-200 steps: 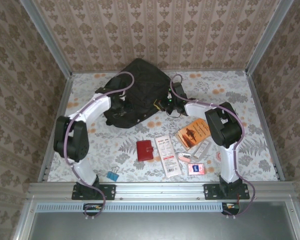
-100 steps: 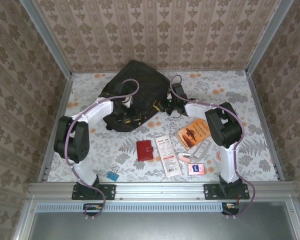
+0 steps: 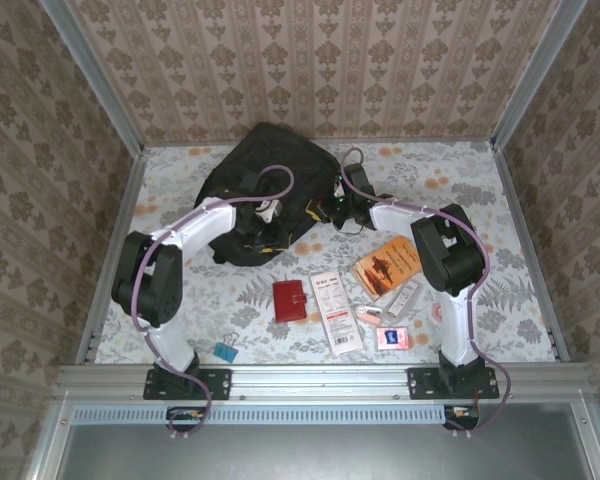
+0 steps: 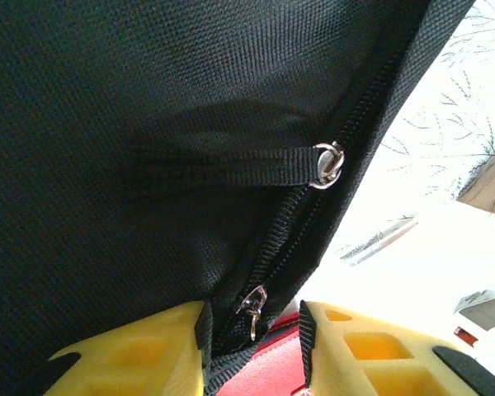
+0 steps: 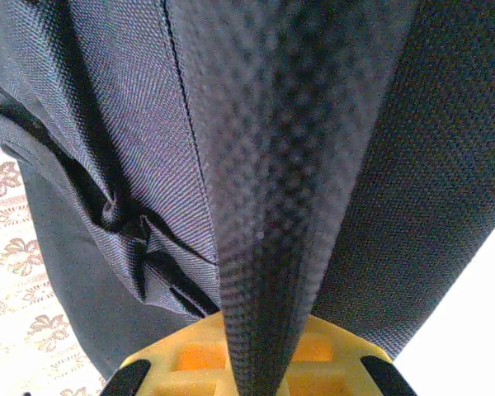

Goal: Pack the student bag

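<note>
Top external: no brand can be read. The white packet [image 3: 337,312] carries red print and the orange booklet [image 3: 387,266] has a dark figure on its cover, but the text on both is too small to make out. The tabletop [image 3: 470,190] is covered in white cloth printed with orange blossoms and grey ferns. The walls [image 3: 330,60] have beige damask wallpaper, with aluminium posts [image 3: 92,75] at the corners.

The student bag [image 3: 280,160] sits at the far middle of the tabletop; it is black woven fabric, rounded and slumped. On the near side of the bag lie a red wallet [image 3: 290,300], the packet just right of it, and the booklet further right. A pink card [image 3: 392,338] and a white pen-like stick [image 3: 405,297] lie nearer still. A blue binder clip [image 3: 225,352] is well off to the bag's near-left.

Left wrist: the left end effector [image 4: 252,330] is at the bag's zipped edge, its yellow fingers [image 4: 132,363] part-way apart. The zip tape and a metal zipper pull [image 4: 251,307] hang in the gap; I can't tell whether the pads touch the fabric. Above, a black webbing strap [image 4: 223,169] ends in a metal ring [image 4: 328,163].

Right wrist: the right end effector [image 5: 260,359] is clamped tight on a fold of the bag's coarse-weave fabric, and the fold runs up from between its fingers. In the top external view it is at the bag's right edge.
</note>
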